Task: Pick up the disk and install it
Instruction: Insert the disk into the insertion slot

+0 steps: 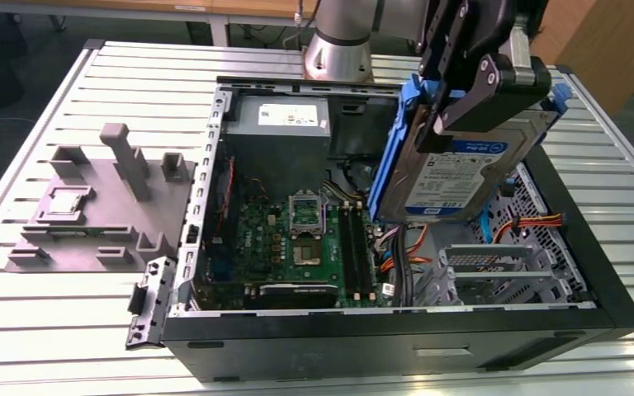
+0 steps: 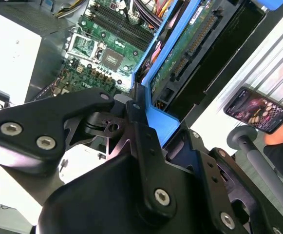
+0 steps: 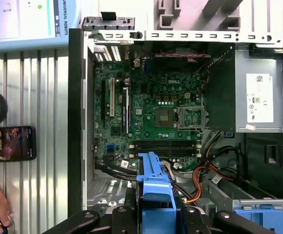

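Open computer case (image 1: 405,346), grey fixture (image 1: 86,239), phone (image 3: 9,143)

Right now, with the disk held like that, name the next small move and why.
Probably shift the disk sideways toward the drive cage: the gripper holds it upright above the open case, not yet in the metal drive cage.

The exterior view looks down at a slant on the whole open computer case (image 1: 405,334) on the counter (image 1: 30,330), the first wrist view peers straight down into it, the second wrist view hugs the claw (image 2: 158,122) — all three share the green motherboard (image 1: 295,239).
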`<control>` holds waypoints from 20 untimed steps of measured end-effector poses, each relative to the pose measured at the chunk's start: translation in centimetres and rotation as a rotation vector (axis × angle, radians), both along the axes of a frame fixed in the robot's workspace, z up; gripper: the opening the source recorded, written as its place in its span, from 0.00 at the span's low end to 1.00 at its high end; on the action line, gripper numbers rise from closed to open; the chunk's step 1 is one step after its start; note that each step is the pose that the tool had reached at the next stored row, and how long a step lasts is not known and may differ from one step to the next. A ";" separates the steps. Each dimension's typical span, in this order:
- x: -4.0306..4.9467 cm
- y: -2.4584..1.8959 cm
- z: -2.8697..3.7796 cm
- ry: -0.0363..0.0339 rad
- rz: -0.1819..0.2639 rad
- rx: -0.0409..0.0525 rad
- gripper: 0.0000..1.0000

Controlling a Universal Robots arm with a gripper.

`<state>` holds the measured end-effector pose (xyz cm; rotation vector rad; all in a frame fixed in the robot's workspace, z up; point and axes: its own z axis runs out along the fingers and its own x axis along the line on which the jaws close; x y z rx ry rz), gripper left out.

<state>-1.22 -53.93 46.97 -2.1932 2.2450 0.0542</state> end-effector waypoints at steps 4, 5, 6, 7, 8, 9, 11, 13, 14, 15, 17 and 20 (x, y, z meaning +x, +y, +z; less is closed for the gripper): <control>0.51 -0.05 -0.16 -0.0008 0.000 -0.0002 0.37; 0.54 -0.06 -0.19 -0.0010 0.000 -0.0001 0.37; 0.54 -0.08 -0.22 -0.0012 0.000 -0.0001 0.37; 0.54 -0.12 -0.26 -0.0015 0.000 0.0001 0.37; 0.55 -0.18 -0.27 -0.0016 0.000 -0.0002 0.37; 0.55 -0.28 -0.31 -0.0019 0.000 -0.0001 0.37; 0.55 -0.46 -0.36 -0.0023 0.000 0.0000 0.37; 0.55 -0.60 -0.40 -0.0026 0.000 -0.0002 0.37; 0.55 -0.65 -0.43 -0.0027 0.000 -0.0002 0.37; 0.57 -0.68 -0.45 -0.0028 0.000 -0.0001 0.37; 0.66 -0.70 -0.47 -0.0027 0.000 -0.0005 0.37; 0.94 -0.71 -0.51 -0.0028 0.000 -0.0003 0.37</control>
